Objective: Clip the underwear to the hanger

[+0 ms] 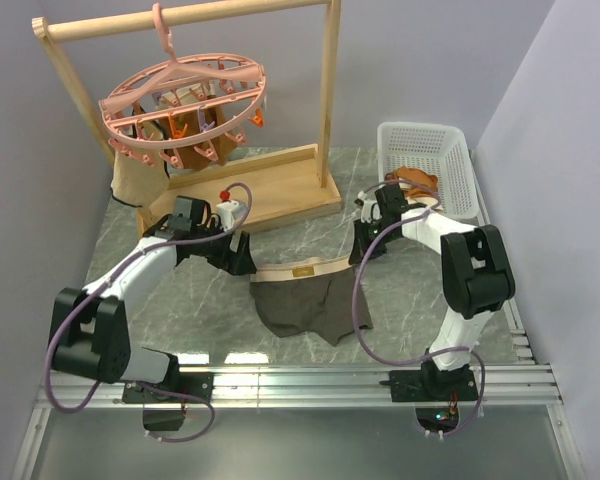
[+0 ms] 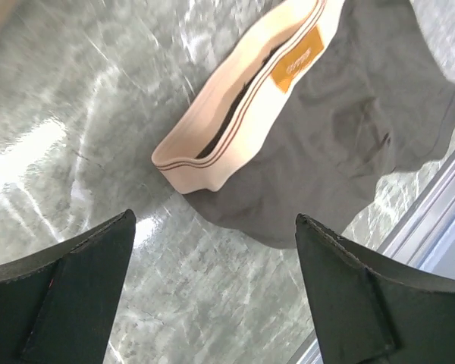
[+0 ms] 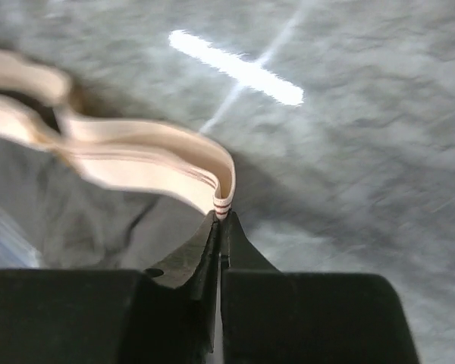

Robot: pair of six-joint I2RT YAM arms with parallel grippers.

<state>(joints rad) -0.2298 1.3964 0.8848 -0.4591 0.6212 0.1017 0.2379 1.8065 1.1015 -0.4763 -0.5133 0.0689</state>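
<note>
Lying flat on the table (image 1: 210, 320) between the arms was the underwear (image 1: 305, 300), waistband (image 2: 235, 114) toward the rack (image 1: 280, 195) and well apart from the hanger (image 1: 185, 105).

Tools: the right gripper (image 3: 220, 220) had its jaws pinched together on the very tip of the waistband's right end. The left gripper (image 2: 214, 220) was spread wide with nothing in it, hovering just short of the left end (band loop gaping there).

Risks, as judged: the right hold looked thin, so a lift could pull the band free. A left close from this spot could catch one layer only.

Surroundings: the hanger hung from the rack, with several clips already carrying tan and orange pieces. A white basket (image 1: 450, 140) with an orange garment (image 1: 417, 180) sat behind the right arm. The rack base stood between underwear and hanger.
</note>
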